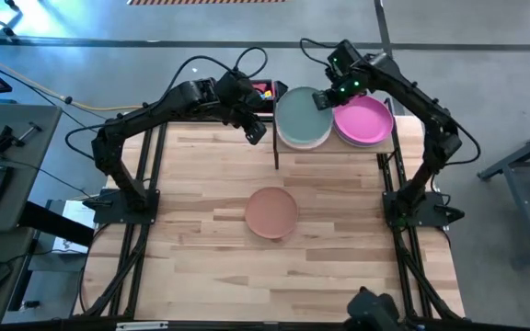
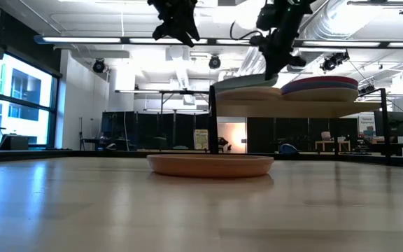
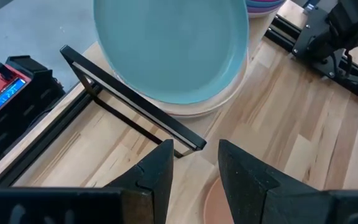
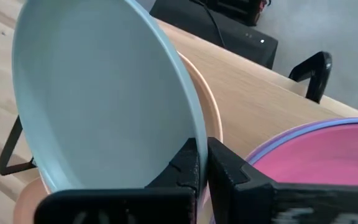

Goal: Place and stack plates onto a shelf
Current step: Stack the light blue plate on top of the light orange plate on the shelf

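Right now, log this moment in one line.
right claw: shut on round matte mint plate | over shelf left stack | left claw: open, waiting | terracotta plate: tabletop

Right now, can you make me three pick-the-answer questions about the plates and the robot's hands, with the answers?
1. Where is the terracotta plate?
A. On the shelf
B. On the tabletop in front of the shelf
C. In the left hand

2. What colour is the top plate of the shelf's right-hand pile?
A. Pink
B. White
C. Terracotta

3. What is the right hand doing?
A. Hanging open, far from any plate
B. Gripping the mint plate's rim
C. Pressing the table

Answers:
1. B: it lies alone on the tabletop, apart from the shelf.
2. A: the pink plate tops that pile.
3. B: its fingers pinch the edge of the mint plate; the left hand hovers open, holding nothing.
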Action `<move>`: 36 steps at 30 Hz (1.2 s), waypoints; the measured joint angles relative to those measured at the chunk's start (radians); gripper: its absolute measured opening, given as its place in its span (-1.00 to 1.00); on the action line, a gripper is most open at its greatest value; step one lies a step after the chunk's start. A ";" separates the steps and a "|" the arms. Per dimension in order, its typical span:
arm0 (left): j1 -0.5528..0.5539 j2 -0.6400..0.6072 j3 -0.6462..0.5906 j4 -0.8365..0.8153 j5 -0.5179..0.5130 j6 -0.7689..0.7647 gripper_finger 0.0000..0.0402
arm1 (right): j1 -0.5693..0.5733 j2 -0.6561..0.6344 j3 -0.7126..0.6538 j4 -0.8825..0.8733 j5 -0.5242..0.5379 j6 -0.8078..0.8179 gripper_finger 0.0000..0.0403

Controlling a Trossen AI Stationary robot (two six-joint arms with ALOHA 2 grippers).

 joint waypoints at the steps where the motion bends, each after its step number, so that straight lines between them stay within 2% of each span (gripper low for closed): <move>1: 0.000 0.000 0.000 0.000 -0.002 0.000 -0.42 | 0.000 0.005 0.000 -0.001 -0.007 0.000 -1.00; 17: 0.000 0.000 0.000 0.000 -0.022 -0.002 -0.42 | 0.023 0.027 0.000 -0.007 -0.027 -0.055 -0.99; 22: 0.000 0.000 0.000 0.000 -0.022 -0.002 -0.42 | 0.027 0.027 0.000 -0.007 -0.062 -0.052 -0.82; 28: 0.000 0.000 0.000 0.000 -0.022 -0.002 -0.42 | 0.027 0.027 0.000 -0.010 -0.027 -0.025 -0.57; 36: 0.000 0.000 0.000 0.000 -0.022 -0.003 -0.42 | 0.027 0.027 0.000 -0.014 -0.025 -0.026 -0.53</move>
